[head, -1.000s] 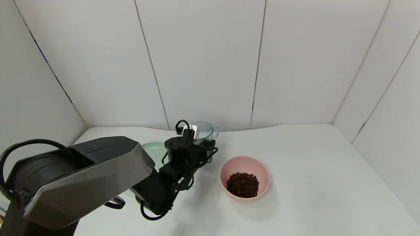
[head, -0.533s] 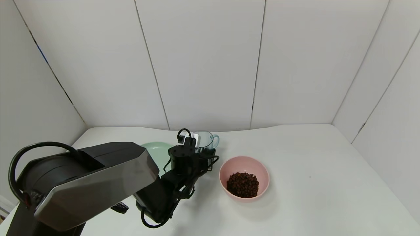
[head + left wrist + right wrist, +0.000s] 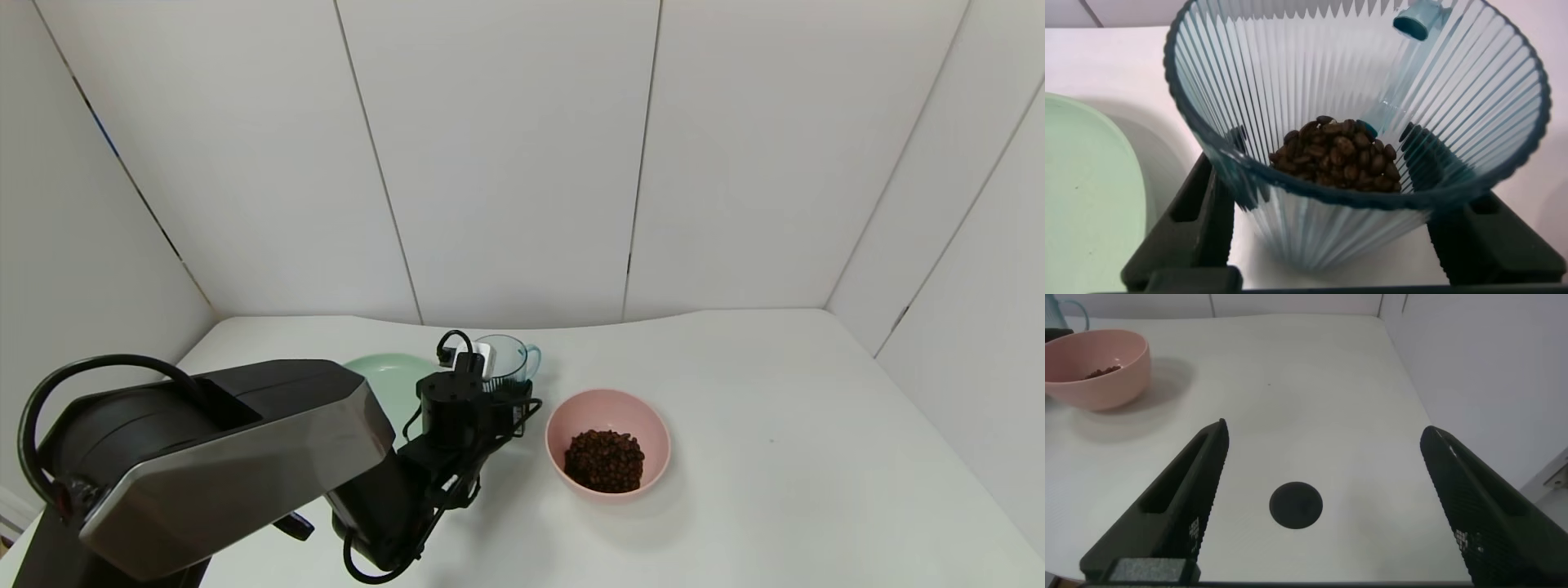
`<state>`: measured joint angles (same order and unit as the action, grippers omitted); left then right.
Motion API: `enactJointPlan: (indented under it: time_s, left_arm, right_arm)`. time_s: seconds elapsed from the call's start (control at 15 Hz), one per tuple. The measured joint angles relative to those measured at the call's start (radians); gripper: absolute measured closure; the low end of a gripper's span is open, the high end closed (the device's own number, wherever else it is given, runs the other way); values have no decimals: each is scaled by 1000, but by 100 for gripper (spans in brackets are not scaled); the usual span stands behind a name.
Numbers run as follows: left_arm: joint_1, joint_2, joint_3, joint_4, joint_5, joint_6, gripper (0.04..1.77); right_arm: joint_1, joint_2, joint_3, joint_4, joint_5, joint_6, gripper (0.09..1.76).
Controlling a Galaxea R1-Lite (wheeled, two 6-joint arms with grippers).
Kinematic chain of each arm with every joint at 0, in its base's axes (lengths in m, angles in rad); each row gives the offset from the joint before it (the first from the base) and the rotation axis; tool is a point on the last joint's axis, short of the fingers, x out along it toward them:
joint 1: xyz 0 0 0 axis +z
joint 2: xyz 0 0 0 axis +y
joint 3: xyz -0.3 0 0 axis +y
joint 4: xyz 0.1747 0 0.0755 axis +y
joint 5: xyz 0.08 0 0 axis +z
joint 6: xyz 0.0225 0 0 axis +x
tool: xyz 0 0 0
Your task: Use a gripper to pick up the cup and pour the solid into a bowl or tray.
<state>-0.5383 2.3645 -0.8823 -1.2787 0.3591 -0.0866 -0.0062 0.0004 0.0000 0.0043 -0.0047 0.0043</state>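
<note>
The ribbed blue-grey cup sits upright between the fingers of my left gripper, left of the pink bowl and on the table. In the left wrist view the cup holds a small heap of brown beans, and black fingers are opening at both of its sides. The bowl holds a larger heap of beans. My right gripper is open and empty over bare table, out of the head view, and the bowl lies far off from it.
A pale green plate lies just left of the cup and shows in the left wrist view. A black round spot is on the table under the right gripper. White walls close the table's back and sides.
My left gripper has come down and slightly toward me with the cup in it. The bowl and its beans have not moved.
</note>
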Motion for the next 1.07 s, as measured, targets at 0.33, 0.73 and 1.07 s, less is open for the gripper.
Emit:
enactJointPlan:
  time_s: [0.33, 0.73, 1.07]
  left_arm:
    - [-7, -5, 19, -9, 1, 0, 27]
    - [-12, -23, 41, -9, 3, 0, 17]
    - [-14, -79, 91, -1, -6, 6, 14]
  right_arm:
    - [0, 0, 0, 0, 0, 0, 14]
    - [0, 0, 0, 0, 0, 0, 14]
    - [0, 0, 0, 0, 0, 0, 14]
